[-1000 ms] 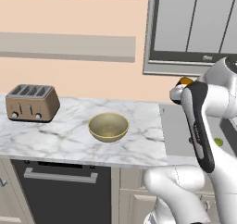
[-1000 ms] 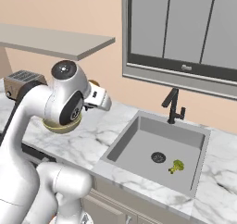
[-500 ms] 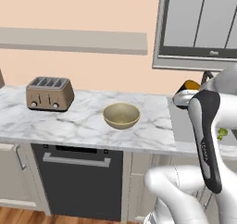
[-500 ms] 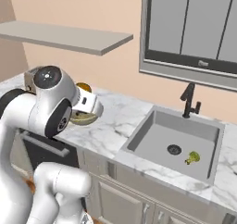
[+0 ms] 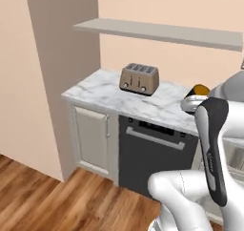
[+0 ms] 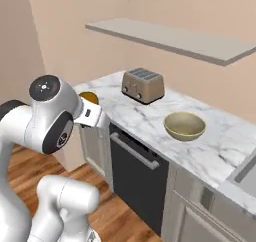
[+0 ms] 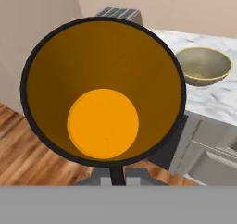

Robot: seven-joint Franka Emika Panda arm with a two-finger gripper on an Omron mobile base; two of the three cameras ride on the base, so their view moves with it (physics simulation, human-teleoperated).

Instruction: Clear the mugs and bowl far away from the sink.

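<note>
My gripper (image 7: 115, 174) is shut on a black mug (image 7: 102, 91) with an orange-yellow inside, whose open mouth faces the hand camera. In the right base view the mug (image 6: 89, 97) and gripper (image 6: 93, 116) hang in the air off the counter's left end, over the wood floor. From the left base the mug (image 5: 199, 89) peeks out behind my forearm. The tan-olive bowl (image 6: 184, 125) sits upright on the marble counter, right of the toaster; the hand view has the bowl (image 7: 203, 65) at upper right. A corner of the sink (image 6: 248, 172) shows at the right edge.
A bronze toaster (image 5: 138, 79) stands on the marble counter (image 5: 95, 92) near the wall. A dark dishwasher front (image 5: 152, 156) and a white cabinet door (image 5: 90, 137) sit below. A shelf (image 5: 162, 32) runs above. A wall column (image 5: 57, 58) bounds the counter's left end.
The base has turned to the left, so both base views shifted: the sink slid off to the right and the counter's left end and wood floor came in. The mug stays gripped.
</note>
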